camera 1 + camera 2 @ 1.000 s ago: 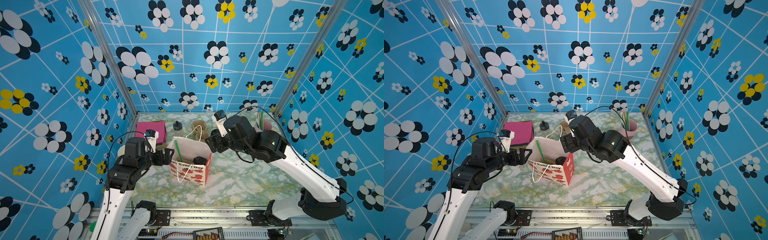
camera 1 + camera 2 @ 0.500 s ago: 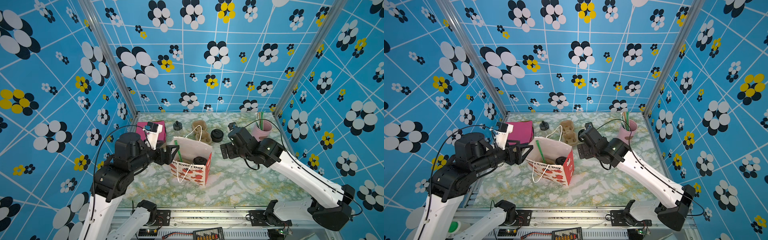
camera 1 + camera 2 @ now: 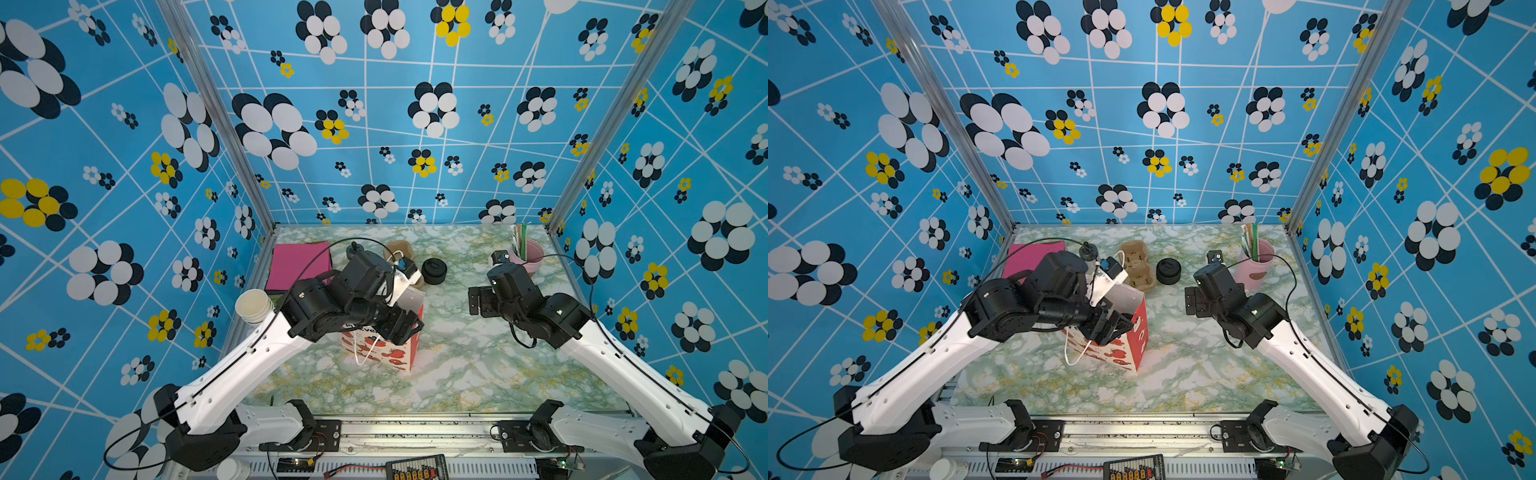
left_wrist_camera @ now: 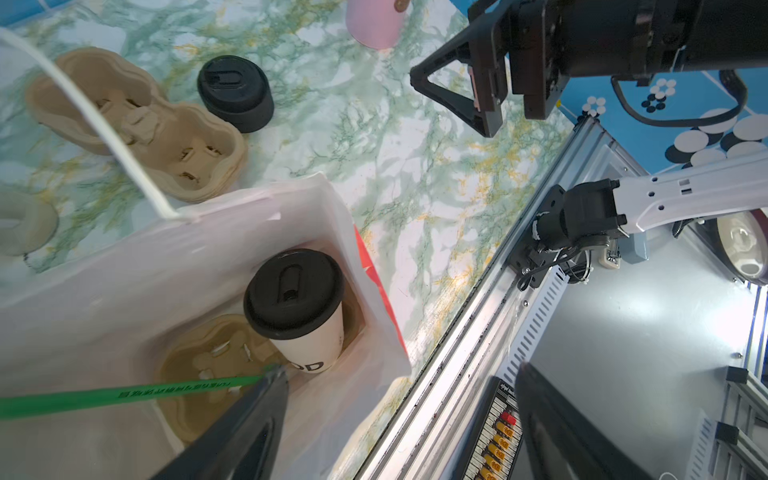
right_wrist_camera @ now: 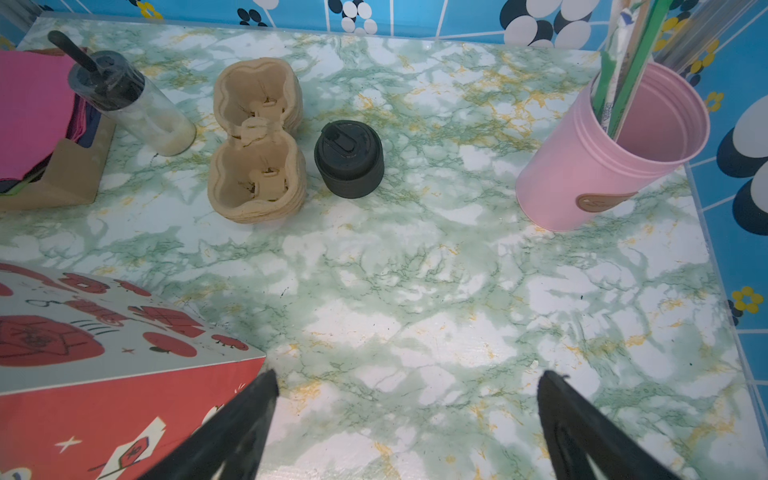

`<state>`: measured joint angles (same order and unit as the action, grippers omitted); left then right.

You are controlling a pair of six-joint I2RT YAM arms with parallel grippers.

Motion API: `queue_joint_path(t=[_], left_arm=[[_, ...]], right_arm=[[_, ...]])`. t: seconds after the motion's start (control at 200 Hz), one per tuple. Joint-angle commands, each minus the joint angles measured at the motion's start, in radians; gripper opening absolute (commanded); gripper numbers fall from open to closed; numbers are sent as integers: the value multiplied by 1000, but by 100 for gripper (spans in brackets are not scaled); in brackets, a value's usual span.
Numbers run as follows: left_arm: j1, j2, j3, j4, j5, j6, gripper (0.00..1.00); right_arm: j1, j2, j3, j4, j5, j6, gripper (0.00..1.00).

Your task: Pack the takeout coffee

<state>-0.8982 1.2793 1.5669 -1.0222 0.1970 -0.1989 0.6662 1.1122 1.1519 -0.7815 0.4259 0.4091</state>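
Inside the paper bag (image 4: 124, 266), the takeout coffee (image 4: 307, 345) shows dark letters "OD" low on its side; the green straw wrapper (image 4: 124, 392) beside it carries print too small to read.

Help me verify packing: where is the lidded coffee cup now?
In the left wrist view, the takeout coffee stands inside the paper bag on the left arm's side, in a brown cup carrier beside a green straw.

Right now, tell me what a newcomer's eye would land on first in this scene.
The loud blue flower-print walls enclosing the marble table hit first. Next comes the red-printed paper bag near the table's middle, with the left gripper open above its mouth. Inside it, the takeout coffee stands in a brown cup carrier, a green straw leaning beside it.
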Motion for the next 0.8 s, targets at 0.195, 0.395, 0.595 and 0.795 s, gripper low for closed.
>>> queue_joint_path(t=[0.195,0.395,0.595,0.795], left_arm=[[-21,84,44,-8,-42,-14,67],[-39,137,47,-42,-98,-13,54],[-48,171,49,-58,-145,-11,35],[-56,185,70,-55,-172,-28,17]], right_arm=[[-19,-46,-50,45,25,12,99],[-22,-61,-84,61,13,9,99],[-24,-58,-97,71,5,1,99],[-26,-56,-110,83,5,-7,99]])
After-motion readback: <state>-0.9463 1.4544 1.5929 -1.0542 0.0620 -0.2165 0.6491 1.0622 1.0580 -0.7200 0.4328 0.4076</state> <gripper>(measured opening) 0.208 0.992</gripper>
